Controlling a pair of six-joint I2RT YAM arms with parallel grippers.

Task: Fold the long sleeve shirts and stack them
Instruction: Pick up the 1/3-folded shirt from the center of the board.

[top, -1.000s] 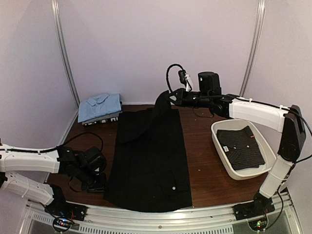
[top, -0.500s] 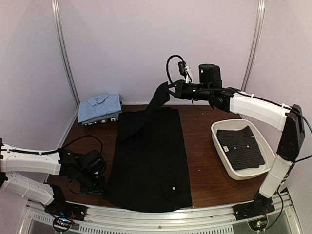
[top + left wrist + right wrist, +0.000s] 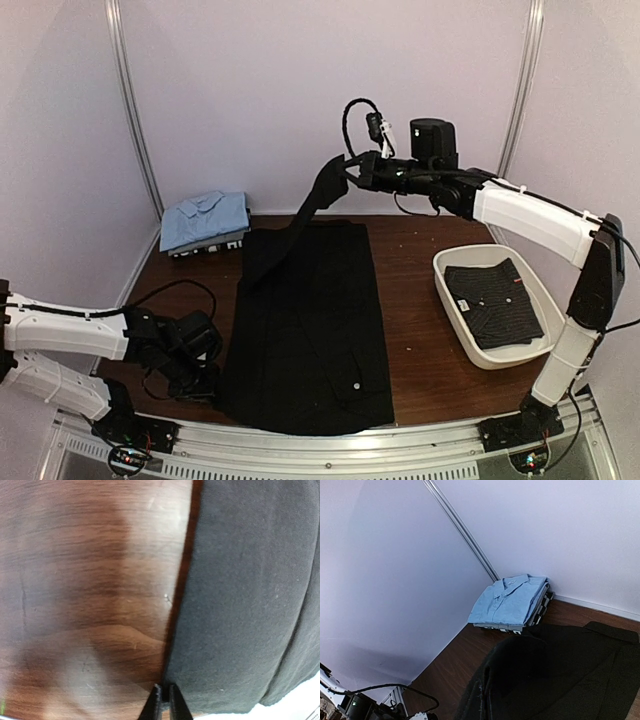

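While the right gripper [image 3: 350, 172] is clamped tight on a far part of the black shirt [image 3: 310, 330], that bit hangs up in the air over the back of the table [image 3: 410, 270], w/ cloth sloping down to the rest. The rest lies flat, lengthwise, approx. mid-table, near hem at the front edge. Left gripper [image 3: 165, 704] sits low at the shirt's near-left edge, tips closed to a slit w/ the cloth edge running into it, so it looks pinched. Dotted shirt [image 3: 495, 305] lies folded in the white tray [image 3: 447, 290] on the right side. Light-blue shirt [image 3: 205, 218] sits folded at the far-left corner, just apart from the black one.
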